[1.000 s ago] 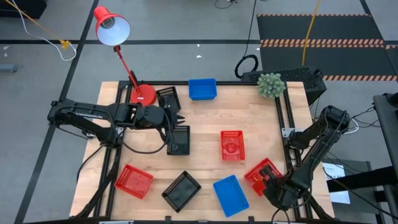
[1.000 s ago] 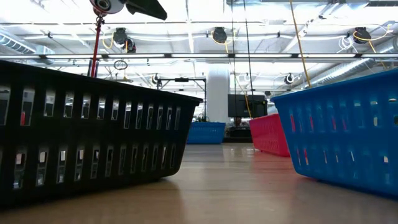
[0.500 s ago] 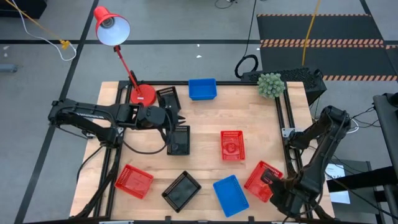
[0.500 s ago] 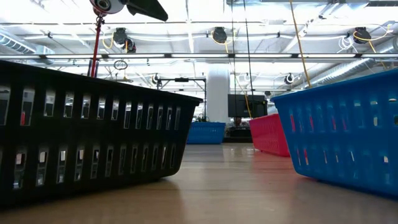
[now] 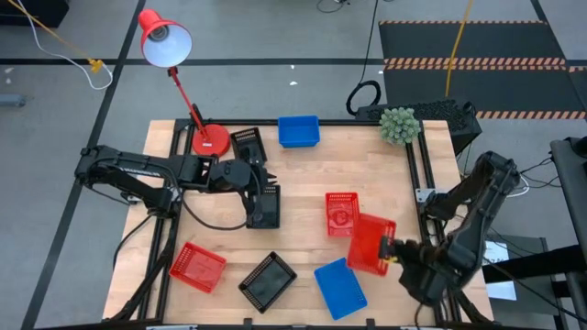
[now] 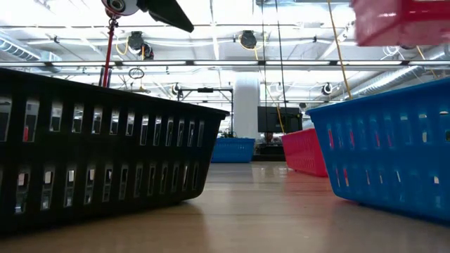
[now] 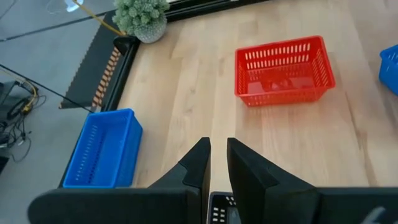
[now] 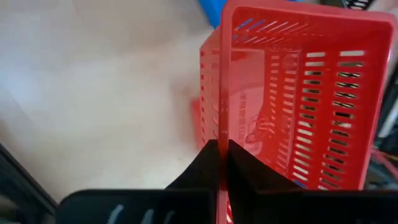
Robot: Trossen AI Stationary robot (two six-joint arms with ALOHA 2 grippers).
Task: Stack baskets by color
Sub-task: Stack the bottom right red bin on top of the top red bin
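No text, label or number can be read anywhere here.

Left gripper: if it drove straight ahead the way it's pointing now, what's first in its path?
Probably the red basket resting mid-table. The left gripper, empty above a black basket, points across bare wood toward it, slightly off-centre, so it might only clip the rim. The blue basket sits off to the side.

Raised red basket (image 6: pixel 401 21): blurred, cropped by the low view's edge. Left hand (image 5: pixel 266 188) hides the black basket (image 5: pixel 264 213) rim beneath it.
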